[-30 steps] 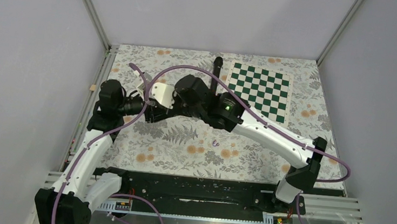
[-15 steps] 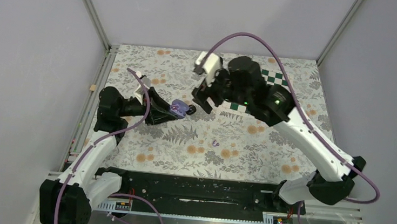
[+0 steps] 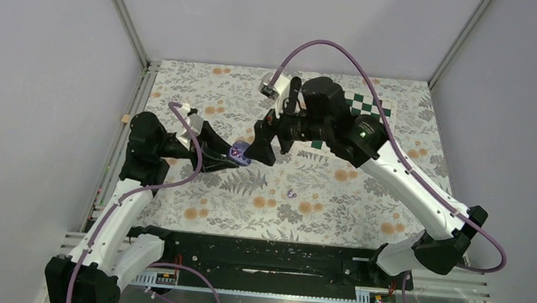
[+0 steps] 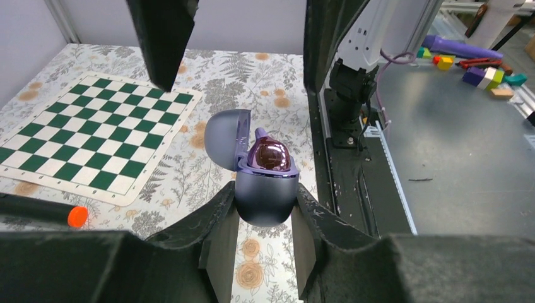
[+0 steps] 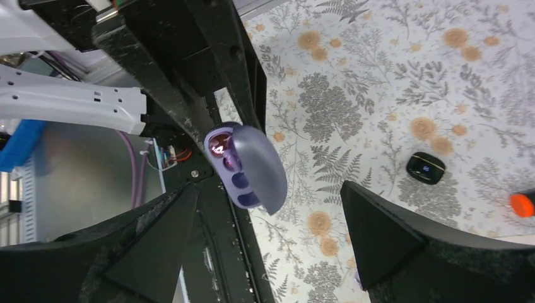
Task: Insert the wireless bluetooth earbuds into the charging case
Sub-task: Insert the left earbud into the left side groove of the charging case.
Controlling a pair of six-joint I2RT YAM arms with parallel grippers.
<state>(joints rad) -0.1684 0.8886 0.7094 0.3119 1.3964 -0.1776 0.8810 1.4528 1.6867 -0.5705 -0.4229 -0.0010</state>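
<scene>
My left gripper (image 4: 265,205) is shut on the base of the lilac charging case (image 4: 265,197), held above the table with its lid (image 4: 221,136) open. One shiny purple earbud (image 4: 271,155) sits in a case socket. In the right wrist view the case (image 5: 252,167) shows that earbud (image 5: 220,146) and an empty socket beside it. My right gripper (image 5: 268,196) stands open, its fingers (image 5: 391,243) either side of the case without touching it. From above, the right gripper (image 3: 260,149) is just right of the case (image 3: 240,153). A loose lilac earbud (image 3: 291,194) lies on the floral mat.
A green chessboard (image 3: 371,113) lies at the back right of the mat. A black microphone (image 4: 35,209) with an orange end lies beside the board. A small black case (image 5: 426,167) rests on the mat. The black rail (image 3: 278,259) runs along the near edge.
My right gripper opened wide, lifted away toward the back, then came back down-left beside the case. The left gripper kept its hold on the case and barely shifted.
</scene>
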